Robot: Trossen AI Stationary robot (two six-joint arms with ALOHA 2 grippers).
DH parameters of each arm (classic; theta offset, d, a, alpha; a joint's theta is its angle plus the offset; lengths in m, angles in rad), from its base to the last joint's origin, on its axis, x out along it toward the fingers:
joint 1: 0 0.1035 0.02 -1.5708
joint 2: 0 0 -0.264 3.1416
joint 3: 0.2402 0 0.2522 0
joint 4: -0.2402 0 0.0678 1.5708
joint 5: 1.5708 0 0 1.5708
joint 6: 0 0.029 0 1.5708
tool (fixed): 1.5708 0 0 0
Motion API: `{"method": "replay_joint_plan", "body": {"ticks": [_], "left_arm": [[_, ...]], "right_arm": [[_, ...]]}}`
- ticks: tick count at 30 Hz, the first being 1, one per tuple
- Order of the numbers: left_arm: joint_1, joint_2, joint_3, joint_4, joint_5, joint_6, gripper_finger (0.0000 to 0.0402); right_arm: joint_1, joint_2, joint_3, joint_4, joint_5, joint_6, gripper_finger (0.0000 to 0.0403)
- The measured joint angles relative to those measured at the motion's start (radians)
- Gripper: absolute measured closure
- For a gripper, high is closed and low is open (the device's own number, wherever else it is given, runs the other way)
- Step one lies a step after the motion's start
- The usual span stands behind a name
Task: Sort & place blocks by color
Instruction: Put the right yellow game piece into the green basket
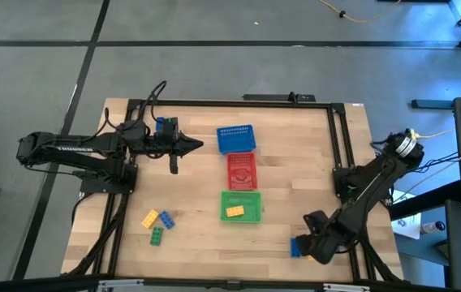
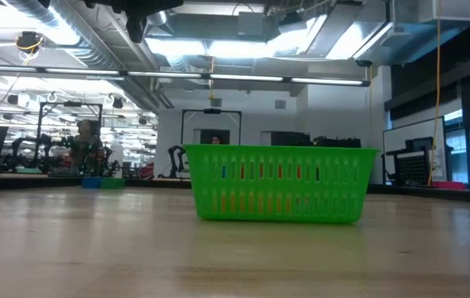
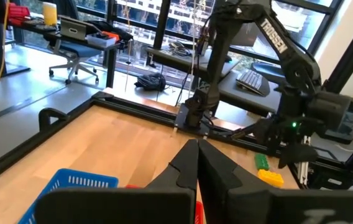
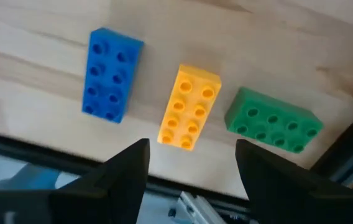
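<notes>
Three blocks lie flat side by side on the table at its near right: a blue one (image 4: pixel 112 74), a yellow one (image 4: pixel 189 107) and a green one (image 4: pixel 273 120). My right gripper (image 4: pixel 192 165) hangs over them, pointing down and open, level with the yellow block and touching nothing. From above the blue block (image 1: pixel 295 247) and a sliver of the yellow one show beside that gripper (image 1: pixel 310 242). A yellow block (image 1: pixel 234 212) lies inside the green basket (image 1: pixel 251 197). My left gripper (image 1: pixel 191 146) waits shut and level at the far left, holding nothing.
A blue basket (image 1: pixel 236 139), a red basket (image 1: pixel 242 170) and the green basket stand in a row down the table's middle. A yellow (image 1: pixel 149 217), a blue (image 1: pixel 166 220) and a green block (image 1: pixel 157 235) lie at the near left. A black frame rail (image 1: pixel 336 154) borders the table.
</notes>
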Motion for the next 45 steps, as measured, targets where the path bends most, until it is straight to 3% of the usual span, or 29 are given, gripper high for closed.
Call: {"method": "replay_joint_plan", "body": {"ticks": [15, 45], "left_arm": [[0.000, 0.000, 0.000, 0.000, -0.021, 0.000, 0.0401], [0.000, 0.000, 0.000, 0.000, -0.022, 0.000, 0.0401]], "right_arm": [[-0.010, 0.135, 0.000, 0.031, -0.001, 0.000, 0.0161], [-0.018, 0.228, 0.001, 0.093, -0.019, -0.003, 0.0162]]}}
